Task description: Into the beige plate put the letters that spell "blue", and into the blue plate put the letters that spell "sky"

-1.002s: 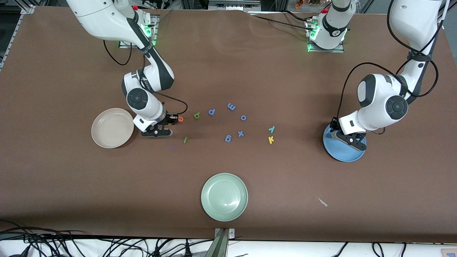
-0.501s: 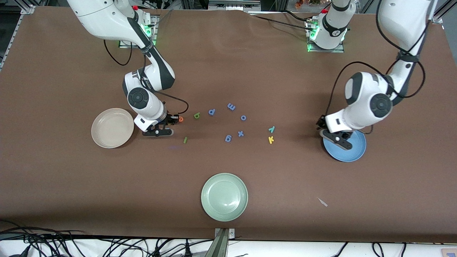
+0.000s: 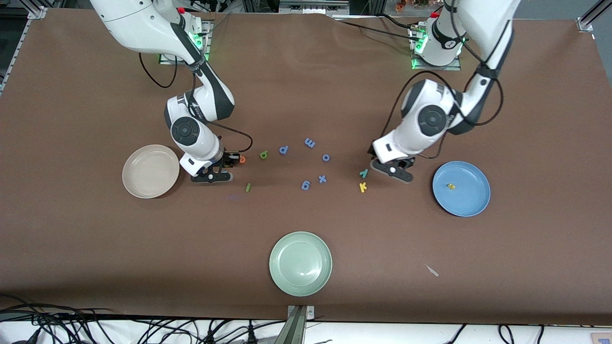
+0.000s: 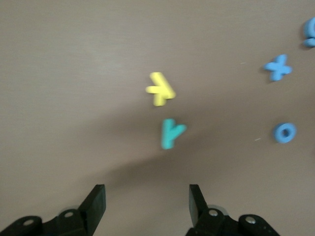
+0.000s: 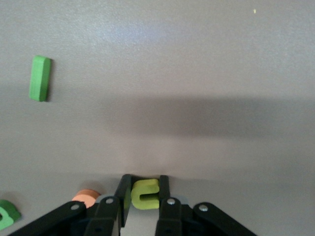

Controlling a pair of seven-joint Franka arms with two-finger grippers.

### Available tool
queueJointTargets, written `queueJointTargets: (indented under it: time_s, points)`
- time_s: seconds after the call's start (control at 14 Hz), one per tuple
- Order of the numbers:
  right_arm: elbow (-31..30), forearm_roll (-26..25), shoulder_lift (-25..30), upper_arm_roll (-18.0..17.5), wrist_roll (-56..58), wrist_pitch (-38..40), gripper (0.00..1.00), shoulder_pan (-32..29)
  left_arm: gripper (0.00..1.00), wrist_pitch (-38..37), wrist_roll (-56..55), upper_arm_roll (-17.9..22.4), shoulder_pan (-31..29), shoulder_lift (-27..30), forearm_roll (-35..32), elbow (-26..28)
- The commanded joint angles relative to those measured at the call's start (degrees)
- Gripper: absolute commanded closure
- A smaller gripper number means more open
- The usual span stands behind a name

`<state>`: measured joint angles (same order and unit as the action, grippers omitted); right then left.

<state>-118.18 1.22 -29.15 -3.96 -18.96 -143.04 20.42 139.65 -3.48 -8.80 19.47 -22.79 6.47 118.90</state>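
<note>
My right gripper [image 5: 145, 179] is shut on the yellow "u" [image 5: 145, 194], low over the table beside the orange "e" [image 3: 242, 159]. The light green "b" [image 3: 263, 154] and the dark green "l" [image 3: 248, 187] lie nearby. The beige plate [image 3: 150, 171] stands toward the right arm's end with nothing in it. My left gripper [image 4: 146, 189] is open, just short of the teal "y" [image 4: 171, 132] and the yellow "k" [image 4: 160, 89]. The yellow "s" [image 3: 450, 186] lies in the blue plate [image 3: 471, 197].
Several blue-violet letters lie mid-table, among them an "x" [image 3: 322, 179] and an "o" [image 3: 326, 157]. A pale green plate [image 3: 300, 263] sits nearer the front camera. A small pale scrap [image 3: 431, 270] lies near the front edge.
The left arm has swung from over the blue plate to beside the teal "y", opening and leaving the yellow "s" in the plate. The right gripper has closed on the "u".
</note>
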Motion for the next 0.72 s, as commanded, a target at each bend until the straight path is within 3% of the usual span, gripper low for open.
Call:
queueJointTargets:
  time_s: [0.0, 0.29, 0.64]
  points:
    - [2.9, 0.1, 0.4, 0.3, 3.9, 4.8, 0.91, -0.3, 0.23, 3.8, -3.3, 1.0, 2.6, -4.0, 1.0, -2.3]
    - [3.3, 0.3, 4.4, 7.6, 19.2, 11.7, 0.91, -0.6, 0.24, 5.5, -2.9, 1.3, 3.4, -7.4, 0.5, -6.3]
    - [3.0, 0.5, 4.3, 18.9, 39.0, 12.5, 0.91, -1.4, 0.22, 8.2, -2.5, 2.0, 4.0, -10.3, 0.1, -7.7]
